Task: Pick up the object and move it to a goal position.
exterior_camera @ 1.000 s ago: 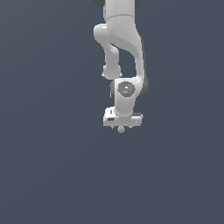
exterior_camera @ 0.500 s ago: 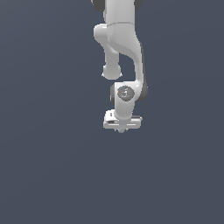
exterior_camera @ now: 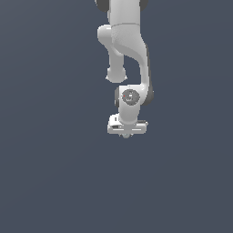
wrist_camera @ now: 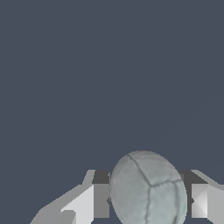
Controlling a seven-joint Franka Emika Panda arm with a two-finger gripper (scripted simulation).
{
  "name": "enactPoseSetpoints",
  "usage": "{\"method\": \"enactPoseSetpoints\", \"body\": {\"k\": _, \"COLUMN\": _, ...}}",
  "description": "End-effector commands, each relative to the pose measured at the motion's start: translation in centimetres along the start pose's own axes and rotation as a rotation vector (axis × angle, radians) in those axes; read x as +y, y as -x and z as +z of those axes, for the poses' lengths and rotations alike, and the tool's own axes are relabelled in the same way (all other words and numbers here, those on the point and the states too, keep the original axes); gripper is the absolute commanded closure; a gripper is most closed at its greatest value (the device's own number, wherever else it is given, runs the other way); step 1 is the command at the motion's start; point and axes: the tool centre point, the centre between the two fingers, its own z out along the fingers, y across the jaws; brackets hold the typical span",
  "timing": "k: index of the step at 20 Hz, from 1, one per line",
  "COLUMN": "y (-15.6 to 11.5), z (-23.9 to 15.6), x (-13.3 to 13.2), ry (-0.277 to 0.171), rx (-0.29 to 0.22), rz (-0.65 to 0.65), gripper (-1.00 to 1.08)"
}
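In the wrist view the object [wrist_camera: 148,188], a pale grey-green ball with faint seams, fills the gap between my two fingers [wrist_camera: 101,200]. My gripper [wrist_camera: 150,202] is shut on it, a pad pressing each side. In the exterior view the white arm reaches down from the top and the gripper [exterior_camera: 127,134] hangs in mid-frame over the dark grey floor. There the hand hides the ball, and only a small nub shows under it.
A plain dark grey surface [exterior_camera: 54,182] fills both views. No other objects, containers or edges show.
The wrist joint has sunk slightly and the hand has barely shifted. The ball stays between the fingers.
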Motion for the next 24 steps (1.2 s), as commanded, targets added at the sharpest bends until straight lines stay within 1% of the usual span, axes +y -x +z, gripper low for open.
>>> {"method": "enactPoseSetpoints", "body": {"k": 1, "y": 0.0, "z": -0.2, "x": 0.1, "ry": 0.000, "rx": 0.001, "rz": 0.000, "gripper": 1.08}}
{"method": "enactPoseSetpoints", "body": {"k": 7, "y": 0.4, "z": -1.8, "x": 1.1, "ry": 0.000, "rx": 0.001, "rz": 0.000, "gripper": 1.08}}
{"method": "enactPoseSetpoints", "body": {"k": 12, "y": 1.0, "z": -4.5, "x": 2.8, "ry": 0.000, "rx": 0.001, "rz": 0.000, "gripper": 1.08}}
{"method": "enactPoseSetpoints", "body": {"k": 17, "y": 2.0, "z": -8.4, "x": 5.3, "ry": -0.001, "rx": 0.001, "rz": 0.000, "gripper": 1.08}}
{"method": "enactPoseSetpoints", "body": {"k": 24, "y": 3.6, "z": -15.5, "x": 9.7, "ry": -0.002, "rx": 0.001, "rz": 0.000, "gripper": 1.08}}
